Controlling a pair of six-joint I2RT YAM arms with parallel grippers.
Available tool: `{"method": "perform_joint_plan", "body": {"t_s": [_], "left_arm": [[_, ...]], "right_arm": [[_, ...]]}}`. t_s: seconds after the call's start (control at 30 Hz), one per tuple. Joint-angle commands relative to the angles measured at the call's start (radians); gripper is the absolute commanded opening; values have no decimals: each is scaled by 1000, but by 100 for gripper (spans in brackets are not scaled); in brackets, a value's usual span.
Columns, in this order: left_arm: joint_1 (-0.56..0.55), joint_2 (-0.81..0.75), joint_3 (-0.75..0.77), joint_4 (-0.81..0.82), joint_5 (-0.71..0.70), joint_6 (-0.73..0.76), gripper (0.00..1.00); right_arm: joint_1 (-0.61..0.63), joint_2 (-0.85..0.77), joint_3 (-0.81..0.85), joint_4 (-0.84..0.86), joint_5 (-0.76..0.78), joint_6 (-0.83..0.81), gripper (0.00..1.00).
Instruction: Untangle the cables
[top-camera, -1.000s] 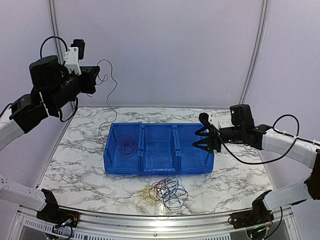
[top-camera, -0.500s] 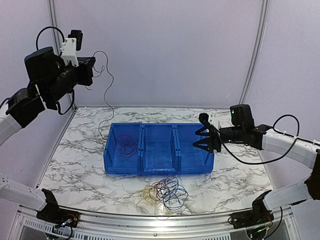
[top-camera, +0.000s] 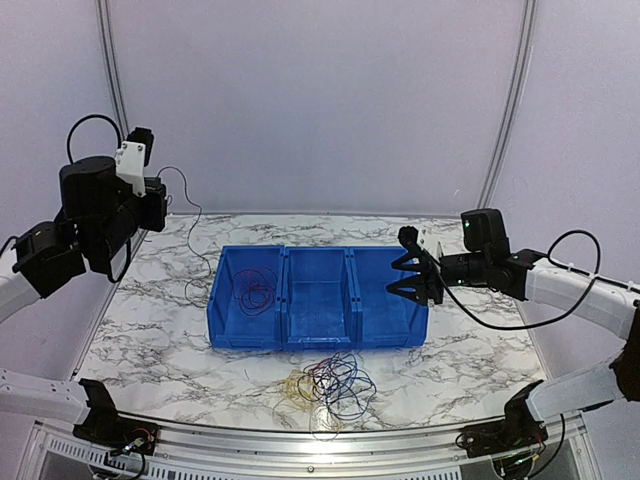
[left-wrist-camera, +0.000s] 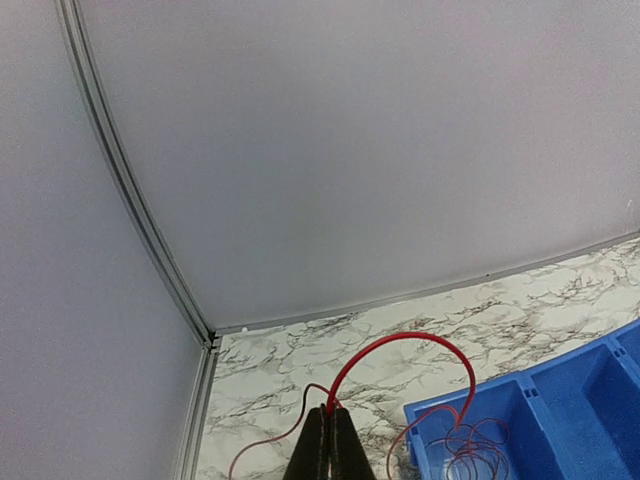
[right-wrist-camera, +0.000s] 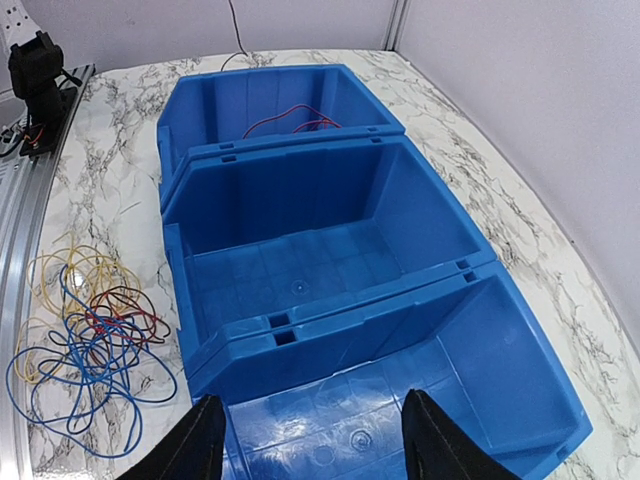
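My left gripper (left-wrist-camera: 330, 412) is shut on a thin red cable (left-wrist-camera: 400, 342), held high over the table's far left (top-camera: 160, 192). The cable arcs away from the fingertips and hangs down just left of the blue bin, apart from the loose red coil (top-camera: 252, 289) in the left compartment. In front of the bin, a tangle of blue, yellow and dark red cables (top-camera: 326, 384) lies on the marble; it also shows in the right wrist view as the tangle (right-wrist-camera: 88, 338). My right gripper (right-wrist-camera: 312, 440) hangs open over the right compartment, holding nothing.
The bin has three compartments; the middle one (right-wrist-camera: 300, 255) holds nothing. A metal rail (top-camera: 300, 438) runs along the near edge, with the arm bases at its ends. Grey walls close the back and sides.
My left arm has come down and swung left, still gripping the red cable, so the hanging cable now sags lower. The right arm has not moved.
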Motion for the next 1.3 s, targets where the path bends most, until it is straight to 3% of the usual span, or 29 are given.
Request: {"method": "perform_joint_plan", "body": {"t_s": [0.0, 0.33, 0.6, 0.93, 1.27], "left_arm": [[40, -46, -31, -34, -69, -27, 0], [108, 61, 262, -60, 7, 30, 0], [107, 131, 396, -69, 305, -110, 0], [106, 254, 269, -36, 519, -292, 0], [106, 337, 18, 37, 517, -414, 0]], "right_arm": [[-8, 11, 12, -6, -6, -14, 60], [-8, 6, 12, -6, 0, -17, 60], [-8, 7, 8, -6, 20, -27, 60], [-8, 32, 11, -15, 25, -42, 60], [-9, 41, 15, -25, 26, -52, 60]]}}
